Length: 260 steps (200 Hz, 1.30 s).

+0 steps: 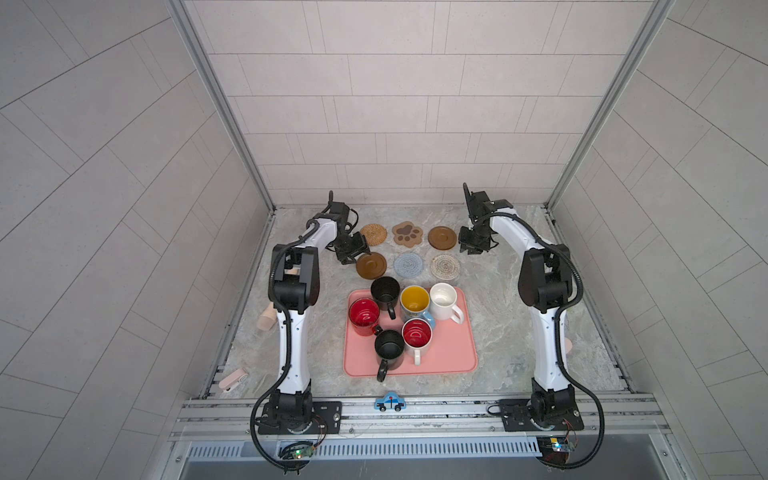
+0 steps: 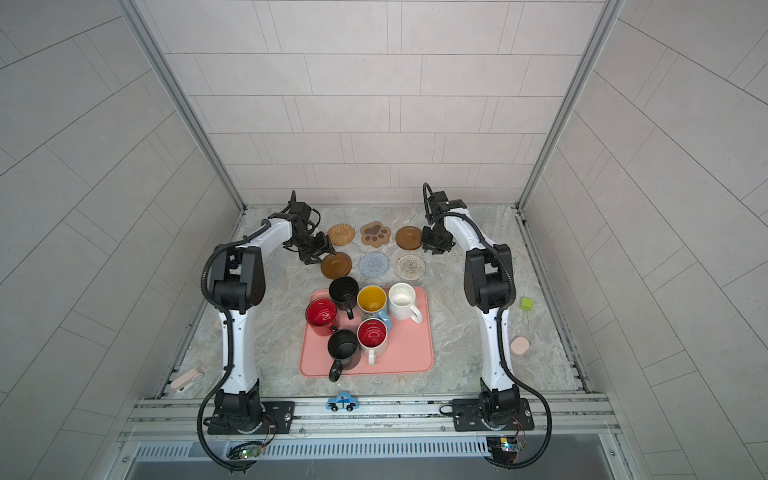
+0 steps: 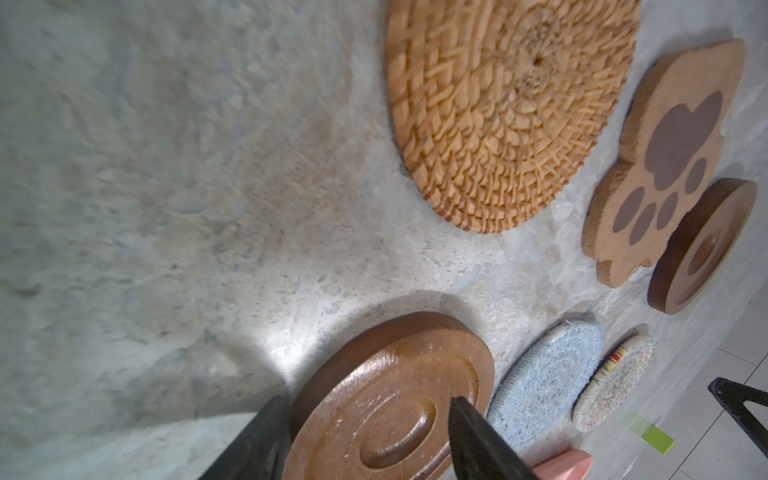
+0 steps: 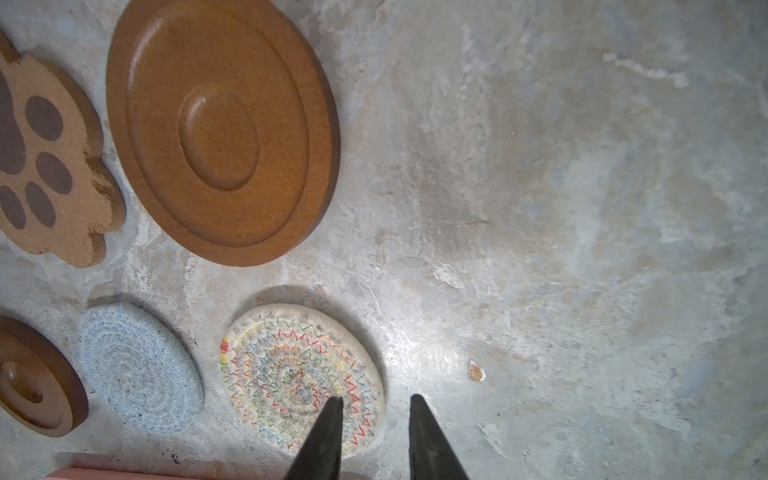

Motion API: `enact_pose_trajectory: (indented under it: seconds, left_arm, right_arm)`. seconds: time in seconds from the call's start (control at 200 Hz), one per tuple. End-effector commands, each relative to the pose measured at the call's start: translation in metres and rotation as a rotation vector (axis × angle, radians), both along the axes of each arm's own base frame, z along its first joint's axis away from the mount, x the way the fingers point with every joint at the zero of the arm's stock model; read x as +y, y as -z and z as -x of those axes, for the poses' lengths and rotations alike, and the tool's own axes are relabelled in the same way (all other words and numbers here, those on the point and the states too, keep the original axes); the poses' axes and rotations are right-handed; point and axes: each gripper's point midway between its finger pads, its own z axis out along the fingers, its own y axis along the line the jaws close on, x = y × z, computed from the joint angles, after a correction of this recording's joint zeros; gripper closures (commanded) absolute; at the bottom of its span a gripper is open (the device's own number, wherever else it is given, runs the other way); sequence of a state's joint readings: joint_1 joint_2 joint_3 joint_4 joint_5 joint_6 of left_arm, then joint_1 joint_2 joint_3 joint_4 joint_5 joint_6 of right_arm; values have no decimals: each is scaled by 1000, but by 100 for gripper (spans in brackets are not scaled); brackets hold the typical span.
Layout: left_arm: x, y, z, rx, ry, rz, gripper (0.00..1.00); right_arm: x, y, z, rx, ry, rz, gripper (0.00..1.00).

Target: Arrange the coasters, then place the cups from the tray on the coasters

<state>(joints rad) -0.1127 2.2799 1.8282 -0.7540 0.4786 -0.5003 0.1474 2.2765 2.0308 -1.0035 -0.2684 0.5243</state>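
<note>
Now: six coasters [image 1: 409, 264] in two rows behind the tray [image 1: 453, 349], which holds all six cups [image 1: 443, 300], tightly bunched. Left gripper [image 1: 360, 254] has its jaws apart over the near-left wooden coaster [image 1: 371, 266]. Right gripper [image 1: 468, 248] is narrowly apart, empty. Toy car [image 1: 390, 402] sits on the front rail.

Six coasters are lying flat on the desk [image 2: 457, 332] in two rows of three, none touching.

Rear row: rattan coaster [image 2: 340, 235], paw coaster [image 2: 376, 234], rear wooden coaster [image 2: 409, 237].

Front row: front wooden coaster [image 2: 336, 265], grey-blue coaster [image 2: 373, 264], cream coaster [image 2: 410, 266].

The tray [image 2: 409, 353] is sitting near the front row and carrying six upright cups: rear black cup [image 2: 343, 291], yellow-lined cup [image 2: 372, 300], cream-white cup [image 2: 402, 301], red cup [image 2: 321, 316], front black cup [image 2: 343, 349] and red-lined white cup [image 2: 372, 334].

The left gripper [image 2: 326, 252] is hovering at the front wooden coaster's left edge, jaws spread; contact cannot be confirmed.

The right gripper [image 2: 430, 248] is hanging just beside the rear wooden coaster; its jaws are narrowly apart and empty.
</note>
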Motion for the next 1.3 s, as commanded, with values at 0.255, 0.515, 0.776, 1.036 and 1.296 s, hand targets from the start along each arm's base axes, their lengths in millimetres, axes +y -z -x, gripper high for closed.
enact_pose_trajectory:
  seconds: [0.255, 0.515, 0.776, 1.036, 1.296]
  left_arm:
    - [1, -23, -5, -48, -13, -16, 32]
    - [4, -57, -20, -120, -27, -36, 32]
    - [-37, -62, -16, -117, 41, 34, 32]
    - [-57, -46, 2, -56, 64, 5, 32]
    - [-40, -33, 22, 16, 60, -87, 32]
  right_arm:
    - [-6, -11, 1, -5, 8, 13, 69]
    - [-7, -12, 0, -9, 12, 14, 69]
    - [-8, -12, 0, -11, 14, 12, 69]
    - [-8, -12, 2, -4, 12, 13, 69]
    - [-8, -9, 4, 1, 11, 11, 69]
